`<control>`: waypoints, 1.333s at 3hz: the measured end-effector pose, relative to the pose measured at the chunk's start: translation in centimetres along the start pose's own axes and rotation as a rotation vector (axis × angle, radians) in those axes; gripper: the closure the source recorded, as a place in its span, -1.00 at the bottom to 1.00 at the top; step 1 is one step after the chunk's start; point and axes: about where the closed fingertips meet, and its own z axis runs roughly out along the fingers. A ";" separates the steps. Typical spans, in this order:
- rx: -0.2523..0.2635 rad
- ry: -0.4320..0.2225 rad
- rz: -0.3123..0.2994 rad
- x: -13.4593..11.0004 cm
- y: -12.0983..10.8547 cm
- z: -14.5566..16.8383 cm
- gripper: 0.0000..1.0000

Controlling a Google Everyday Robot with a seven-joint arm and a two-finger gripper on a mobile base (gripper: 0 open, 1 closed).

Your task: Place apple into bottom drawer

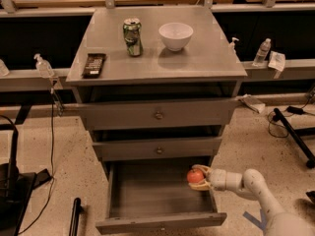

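The red-orange apple [195, 176] is held in my gripper [201, 177], which is shut on it from the right. It hangs just inside the right side of the open bottom drawer [157, 219], a wide grey tray pulled out toward the camera. My white arm [256, 188] reaches in from the lower right. I cannot tell whether the apple touches the drawer floor. The two upper drawers with round knobs are shut.
On the cabinet top [211, 58] stand a green can [132, 36], a white bowl [175, 35] and a black remote [93, 64]. A black stand [12, 181] is at the left, cables and a bar [295, 134] at the right on the speckled floor.
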 end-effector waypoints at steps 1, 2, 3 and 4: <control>-0.114 0.113 -0.001 4.4 1.6 3.7 1.00; -0.174 0.187 -0.007 6.2 2.7 5.9 1.00; -0.148 0.237 -0.008 6.9 2.8 6.6 1.00; -0.045 0.284 0.018 8.0 3.4 7.2 1.00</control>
